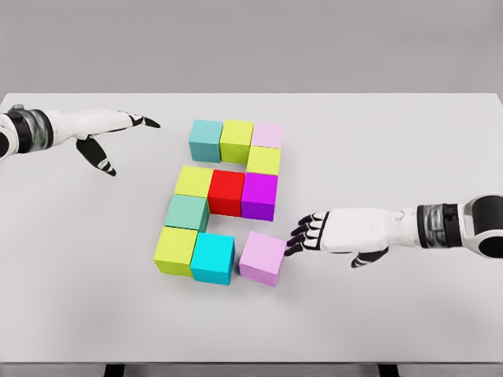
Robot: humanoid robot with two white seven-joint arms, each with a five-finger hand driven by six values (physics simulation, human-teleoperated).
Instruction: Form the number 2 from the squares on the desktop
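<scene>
Lilac cube lies skewed at the foot of the figure

Nearest the camera sits the bottom row: a lime cube (176, 250), a cyan cube (213, 258) touching it, and a lilac cube (262, 258) just right of the cyan one, turned slightly askew with a thin gap showing at its upper left. Right hand (324, 233) reaches in from the right with its dark fingertips (300, 236) spread and relaxed, touching or almost touching the lilac cube's right edge; it grips nothing

Above the lime cube stands a mint cube (187, 212), forming the left riser. Middle row runs yellow cube (194, 181), red cube (226, 192), purple cube (259, 195), all touching. Over the purple one sits a second yellow cube (264, 160) as the right riser. Top row reads teal cube (205, 140), olive cube (236, 140), pink cube (267, 134), side by side

All of it rests on a white table (409, 141). Left hand (106, 133) hovers at the upper left, well apart from the cubes, open with fingers stretched toward the teal cube and holding nothing
</scene>
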